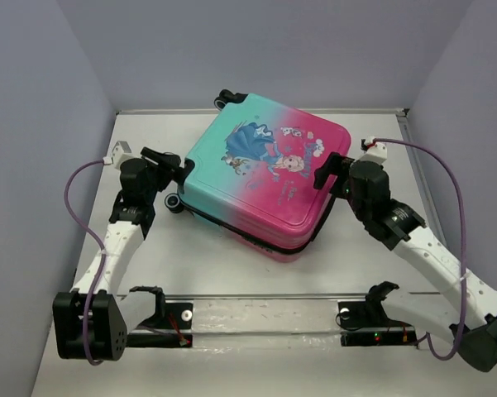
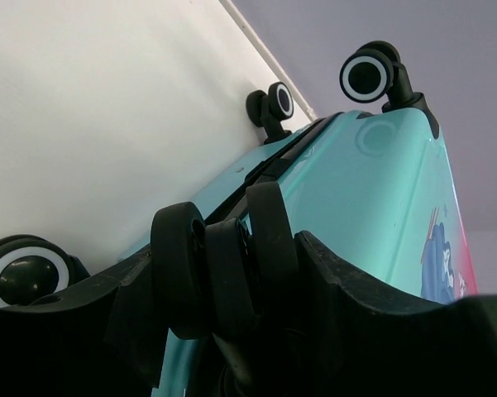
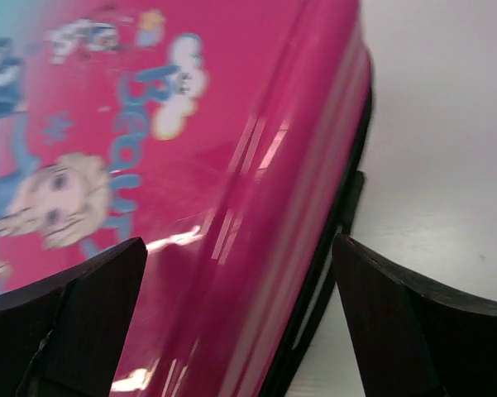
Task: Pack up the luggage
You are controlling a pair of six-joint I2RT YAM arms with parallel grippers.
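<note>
The luggage (image 1: pixel 265 174) lies flat and closed on the table, teal end to the left, pink end to the right, princess print facing up. My left gripper (image 1: pixel 175 168) is at the teal end. In the left wrist view its jaws (image 2: pixel 223 281) are closed round a black caster wheel (image 2: pixel 178 273) of the luggage (image 2: pixel 372 190). My right gripper (image 1: pixel 329 175) is open at the pink end. In the right wrist view its jaws (image 3: pixel 240 331) straddle the pink shell's edge (image 3: pixel 256 207) and black zipper seam without touching it.
Other black wheels show at the luggage's far corner (image 1: pixel 228 98) and near-left corner (image 1: pixel 172 202). A metal rail (image 1: pixel 265 318) with two black mounts runs along the near edge. Grey walls close in the white table (image 1: pixel 190 265) on three sides.
</note>
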